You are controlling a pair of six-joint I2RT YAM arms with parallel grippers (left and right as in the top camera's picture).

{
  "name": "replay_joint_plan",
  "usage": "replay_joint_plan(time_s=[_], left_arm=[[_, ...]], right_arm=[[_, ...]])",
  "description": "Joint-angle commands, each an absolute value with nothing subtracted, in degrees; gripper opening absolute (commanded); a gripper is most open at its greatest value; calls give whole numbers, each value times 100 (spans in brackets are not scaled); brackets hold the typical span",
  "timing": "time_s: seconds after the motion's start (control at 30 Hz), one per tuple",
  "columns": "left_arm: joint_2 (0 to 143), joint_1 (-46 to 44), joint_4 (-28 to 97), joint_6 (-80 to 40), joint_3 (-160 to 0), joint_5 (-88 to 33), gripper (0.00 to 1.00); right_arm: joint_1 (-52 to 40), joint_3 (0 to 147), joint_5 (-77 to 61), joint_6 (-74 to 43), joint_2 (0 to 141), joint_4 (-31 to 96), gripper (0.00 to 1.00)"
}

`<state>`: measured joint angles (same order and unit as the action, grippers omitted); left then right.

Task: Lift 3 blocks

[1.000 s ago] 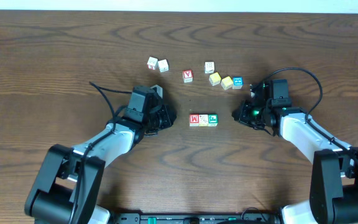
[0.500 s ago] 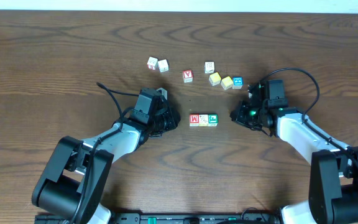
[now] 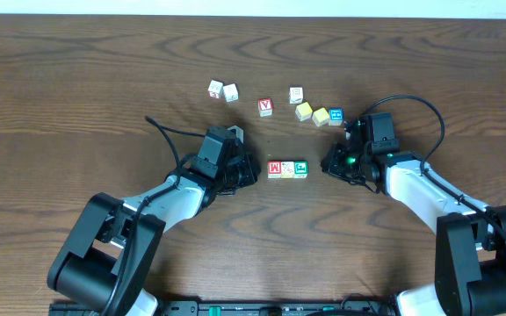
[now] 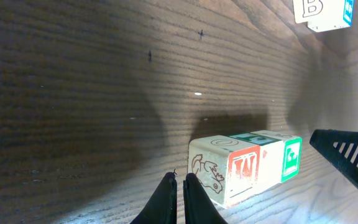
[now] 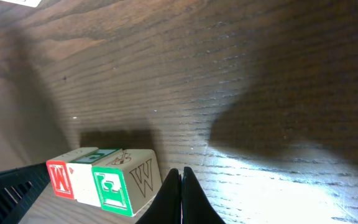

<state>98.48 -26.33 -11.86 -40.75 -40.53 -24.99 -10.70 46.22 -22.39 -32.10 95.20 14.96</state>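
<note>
The three blocks sat in a tight row mid-table [image 3: 104,70], all flat on the wood and touching: red block [image 3: 274,168] at the left end, cream block [image 3: 287,169] in the middle, green block [image 3: 300,168] at the right end. The left gripper [image 3: 251,169] was down low just beside the red block, its fingers pinched together on nothing; the right gripper [image 3: 328,164] sat near the green block, likewise closed and empty, with a small gap between; so the row lay between the two closed tools, neither touching it from overhead. Farther back, well apart, lay the loose blocks: a red-faced one [image 3: 265,107]; a blue one [image 3: 336,116] beside two yellow ones [image 3: 321,117]; three white ones [image 3: 230,92].
</note>
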Motion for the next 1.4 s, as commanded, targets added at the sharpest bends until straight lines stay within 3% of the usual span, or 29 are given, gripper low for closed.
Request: replay_joint_plan(time_s=[0.0,1.37], left_arm=[[9880,-2648,-1194,-4125,-4038,-2373,7],[9880,-2646,-1216,-4123,-4038,-2377,8]], right_arm=[[-1214,4571,-2086,-3387,9483,1494,1],[-1203,4571,-2276,-2873,9754,1306,1]])
